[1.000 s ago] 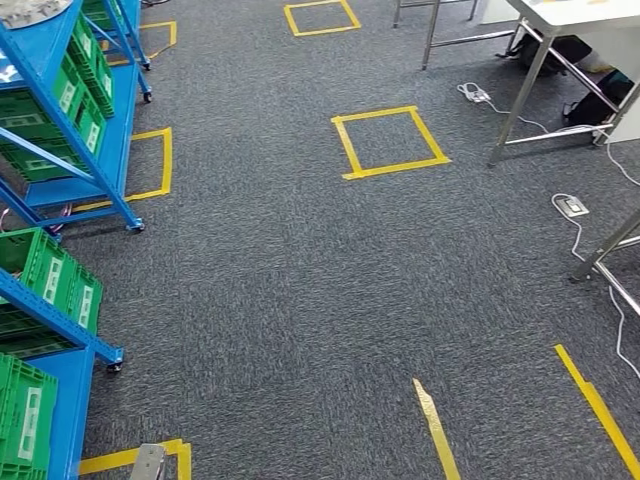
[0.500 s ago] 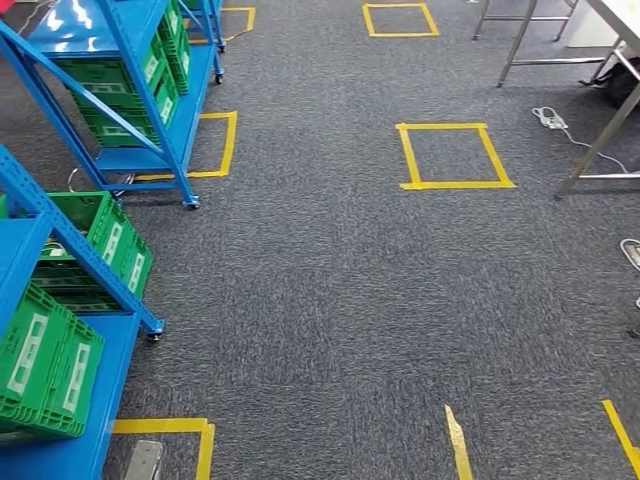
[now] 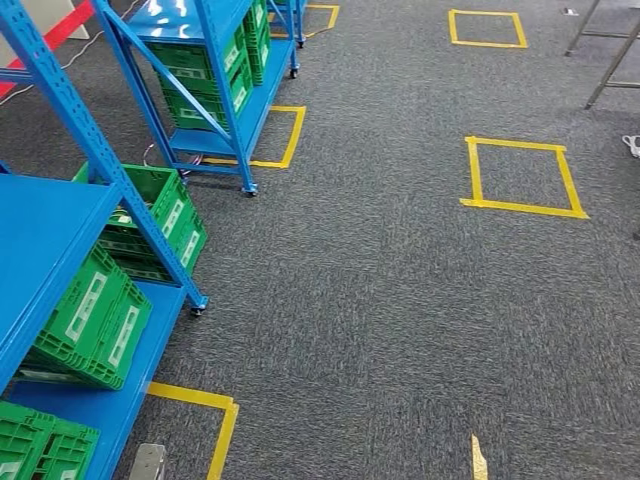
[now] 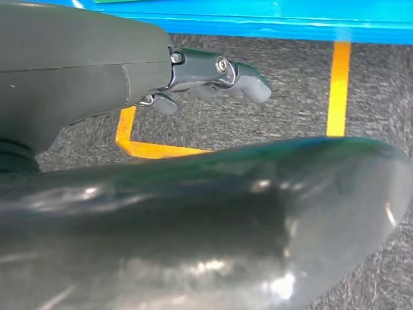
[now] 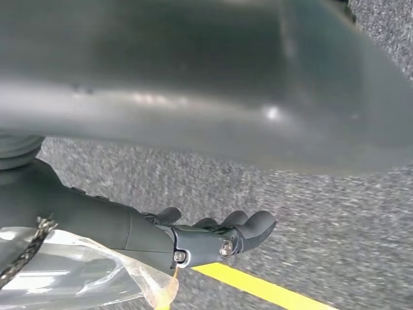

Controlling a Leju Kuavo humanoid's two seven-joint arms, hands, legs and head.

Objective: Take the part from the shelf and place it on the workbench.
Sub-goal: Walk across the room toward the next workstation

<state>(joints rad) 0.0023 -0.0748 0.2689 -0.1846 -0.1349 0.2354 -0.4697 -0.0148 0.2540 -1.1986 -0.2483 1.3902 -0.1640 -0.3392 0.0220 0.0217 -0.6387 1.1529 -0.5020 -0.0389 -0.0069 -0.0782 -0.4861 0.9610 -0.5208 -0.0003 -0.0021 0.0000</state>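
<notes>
Head view: we're looking down at grey carpet (image 3: 362,300) with the blue shelf (image 3: 45,240) close on our left and green bins (image 3: 94,320) on its lower levels. A second shelf (image 3: 219,70) stands further off. Yellow tape squares (image 3: 521,175) mark the floor. We see no part yet, so it's presumably in a bin or on a level out of frame. The workbench isn't identifiable here either. Risk: the near shelf post and its caster (image 3: 198,308) sit just beside our path, so a tight turn could clip them.

Left wrist view: left hand (image 4: 204,74) hangs beside the body, fingers loosely extended and holding nothing, with the blue shelf edge (image 4: 243,22) close behind it. A swing of that arm could hit the edge.

Right wrist view: right hand (image 5: 214,239) hangs over carpet, fingers slightly curled, nothing in them. Clear plastic wrap (image 5: 73,271) lies at the wrist; it could snag on a bin during the reach.
</notes>
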